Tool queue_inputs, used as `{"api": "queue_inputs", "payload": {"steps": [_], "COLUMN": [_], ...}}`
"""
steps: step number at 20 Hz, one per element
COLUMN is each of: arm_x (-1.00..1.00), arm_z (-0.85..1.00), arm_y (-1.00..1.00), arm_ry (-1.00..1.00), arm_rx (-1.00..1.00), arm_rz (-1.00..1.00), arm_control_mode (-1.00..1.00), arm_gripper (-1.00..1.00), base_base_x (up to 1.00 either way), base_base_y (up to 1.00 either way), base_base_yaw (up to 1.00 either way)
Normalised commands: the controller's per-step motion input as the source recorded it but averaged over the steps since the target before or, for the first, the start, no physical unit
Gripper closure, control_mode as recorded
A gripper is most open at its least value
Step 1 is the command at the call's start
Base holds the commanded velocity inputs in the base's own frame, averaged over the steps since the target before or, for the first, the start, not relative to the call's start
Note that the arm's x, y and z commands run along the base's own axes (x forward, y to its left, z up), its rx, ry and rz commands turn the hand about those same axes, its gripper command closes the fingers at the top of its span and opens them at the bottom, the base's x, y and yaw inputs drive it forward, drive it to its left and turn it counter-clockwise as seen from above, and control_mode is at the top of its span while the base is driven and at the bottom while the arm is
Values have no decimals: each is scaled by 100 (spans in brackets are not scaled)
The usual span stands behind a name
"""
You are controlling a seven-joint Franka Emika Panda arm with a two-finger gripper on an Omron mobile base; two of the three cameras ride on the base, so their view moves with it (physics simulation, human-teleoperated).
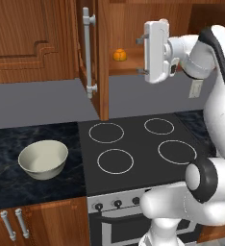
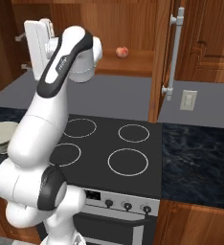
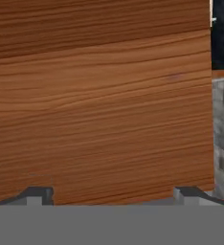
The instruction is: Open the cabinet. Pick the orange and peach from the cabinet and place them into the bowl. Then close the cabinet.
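Observation:
The cabinet (image 1: 103, 57) stands open, its left door swung out with a silver bar handle (image 1: 88, 53). On the cabinet's shelf (image 2: 133, 64) the orange (image 1: 119, 55) sits to the left and the peach (image 2: 122, 51) further right. My gripper (image 1: 140, 56) hangs level with the shelf, just right of the orange, fingers pointing left. It is open with nothing between the fingers. In the hand view, the gripper (image 3: 114, 196) faces a wooden panel (image 3: 99, 95) close up. The cream bowl (image 1: 43, 159) rests on the dark counter left of the stove, and its rim (image 2: 1, 136) peeks out behind my arm.
A black stove top (image 1: 138, 144) with several burner rings lies below the cabinet. The right cabinet door (image 2: 161, 57) juts out with its handle (image 2: 173, 52). A wall outlet (image 2: 188, 100) sits right of it. Low cabinets with short handles (image 1: 13, 225) run under the counter.

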Motion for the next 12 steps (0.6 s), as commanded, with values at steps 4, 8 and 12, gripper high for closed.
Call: {"api": "queue_inputs", "payload": {"steps": [4, 8, 12], "arm_x": [-79, -69, -48], "arm_z": [0, -3, -51], "arm_y": [-62, -41, -6], "arm_ry": [-11, -15, -18], "arm_rx": [-45, -54, -66], "arm_rz": [20, 21, 25], "arm_control_mode": [-100, -100, -100], "arm_gripper": [-100, -100, -100], "base_base_x": [0, 0, 0], "base_base_y": [0, 0, 0], "base_base_yaw": [0, 0, 0]}}
